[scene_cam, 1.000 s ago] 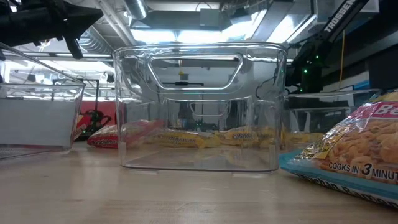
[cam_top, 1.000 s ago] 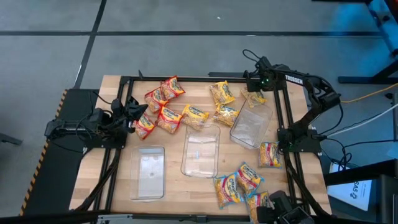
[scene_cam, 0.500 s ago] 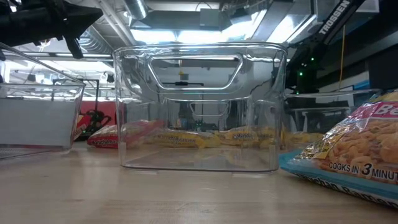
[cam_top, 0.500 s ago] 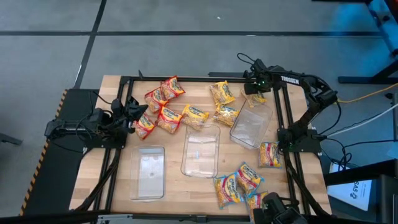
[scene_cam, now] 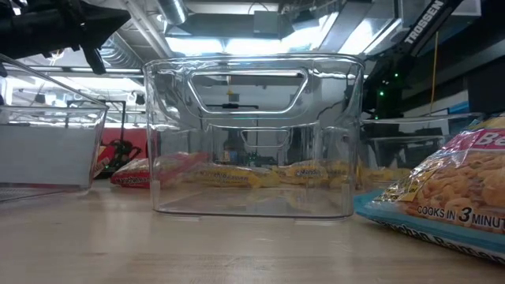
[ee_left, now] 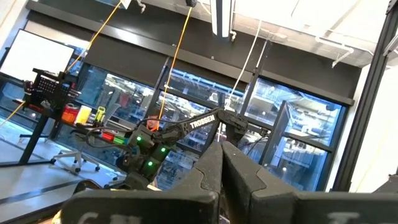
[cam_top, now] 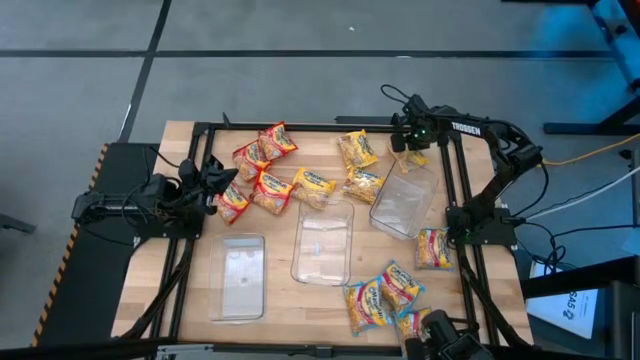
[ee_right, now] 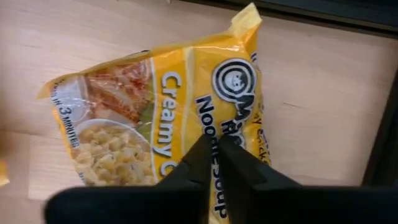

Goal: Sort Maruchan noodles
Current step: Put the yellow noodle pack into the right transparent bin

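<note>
**Right fingers pinched on a yellow packet at the far right corner**

Nearest to me, in my right wrist view, my right fingers (ee_right: pixel 211 149) are closed tight together with the middle of a yellow Creamy noodle packet (ee_right: pixel 168 118) directly under their tips. I judge that I have pinched a fold of its wrapper, though the packet lies flat on the table (ee_right: pixel 323 99) and is not lifted. Its long axis runs crosswise to my fingers, so the grip sits across the narrow way.

From above, that same packet (cam_top: pixel 413 158) lies at the far right corner, just beyond the far end of the right-hand clear tray (cam_top: pixel 403 203). The tray is the nearest container, so the carry I expect is short, back toward me.

Further out, more yellow packets (cam_top: pixel 358 150) lie beside the tray. A middle tray (cam_top: pixel 323 242) and a left tray (cam_top: pixel 240 277) stand empty.

My left fingers (cam_top: pixel 222 177) are clenched on nothing, parked at the left edge beside the red packets (cam_top: pixel 255 155). The right arm is plainly the nearer one for this packet.
</note>
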